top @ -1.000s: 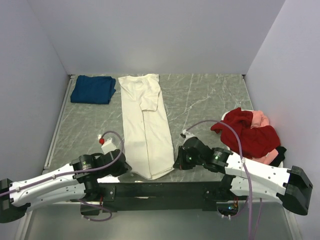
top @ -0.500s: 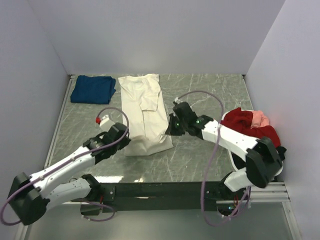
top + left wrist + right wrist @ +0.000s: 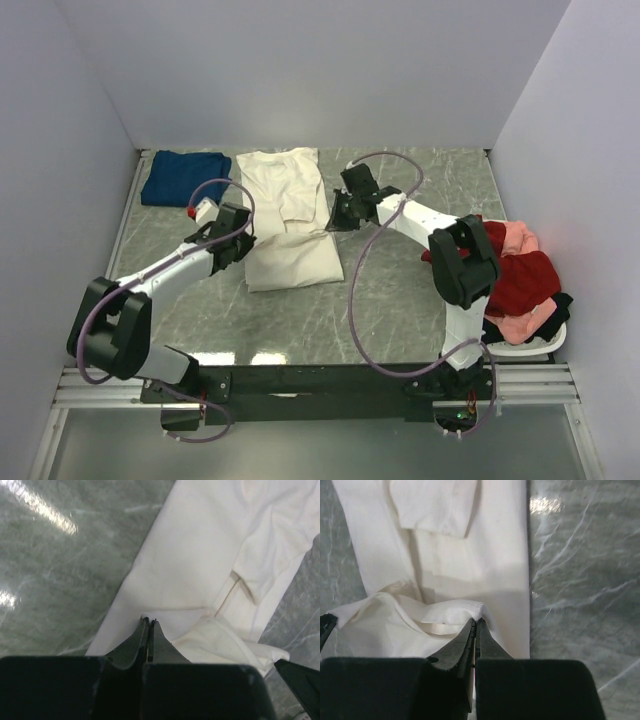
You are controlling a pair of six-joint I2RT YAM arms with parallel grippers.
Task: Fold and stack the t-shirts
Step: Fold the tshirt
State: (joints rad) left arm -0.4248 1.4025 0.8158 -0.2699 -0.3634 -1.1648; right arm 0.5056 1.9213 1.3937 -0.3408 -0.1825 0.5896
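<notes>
The left pincer (image 3: 150, 623) is squeezed narrow on one corner of the hem of the long cream-white cloth t-shirt (image 3: 290, 210), a thin fold of fabric caught between its dark fingers. The right pincer (image 3: 475, 624) is clamped the same way on the hem's other corner. A second ago both pincers sat at the near edge of the grey-green marbled surface (image 3: 400, 290) with the shirt stretched out full length, and half a second ago they were partway up. Now they have carried the hem over the shirt's body toward the far wall, so the garment's lower part lies doubled, the whole roughly two thirds as long as it was, with its folded edge nearest the arms. The wrist views show what the overhead view cannot: the lifted layer bunched and puckered between the two grips, and a tucked-in sleeve lying flat beyond. Only the overhead view takes in the rest. The folded dark blue t-shirt (image 3: 185, 178) lies just beside the cream one at the far left. On the right, well apart, the red t-shirt (image 3: 515, 278), pink t-shirt (image 3: 521, 238) and a bit of black cloth (image 3: 562, 303) are heaped in the white basket (image 3: 525, 346).
</notes>
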